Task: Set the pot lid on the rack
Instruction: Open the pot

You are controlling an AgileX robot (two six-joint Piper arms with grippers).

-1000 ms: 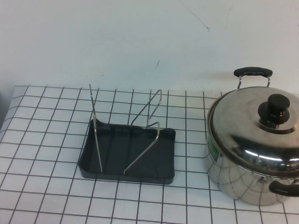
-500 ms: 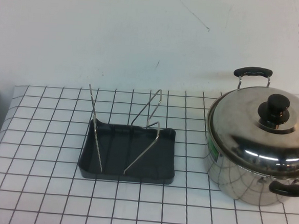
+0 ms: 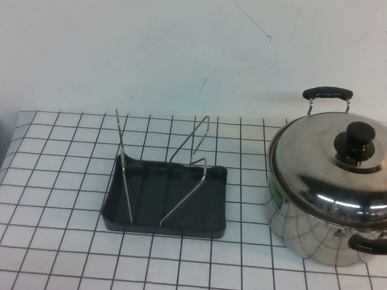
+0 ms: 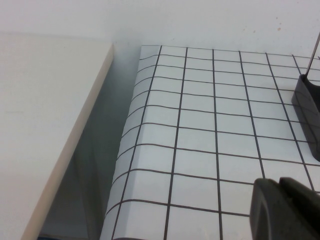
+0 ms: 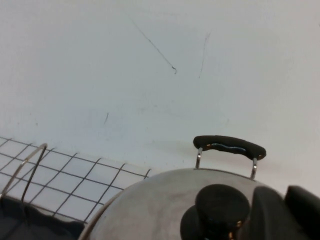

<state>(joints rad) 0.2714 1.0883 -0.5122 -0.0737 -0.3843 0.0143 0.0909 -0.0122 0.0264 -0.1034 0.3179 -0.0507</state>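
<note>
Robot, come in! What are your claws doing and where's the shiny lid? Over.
Left gripper shut, parked left of dark grey rack. Right gripper beside black knob. Domed steel pot lid sits on pot. Nothing blocking.

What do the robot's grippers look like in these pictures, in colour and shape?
Only little shows. The left gripper, over the checked table edge, has dark grey, matte fingers with rounded tips. The right gripper, beside the pot lid knob, shows black, rounded, smooth finger ends. No cables or markings are visible; the arms themselves stay hidden.
</note>
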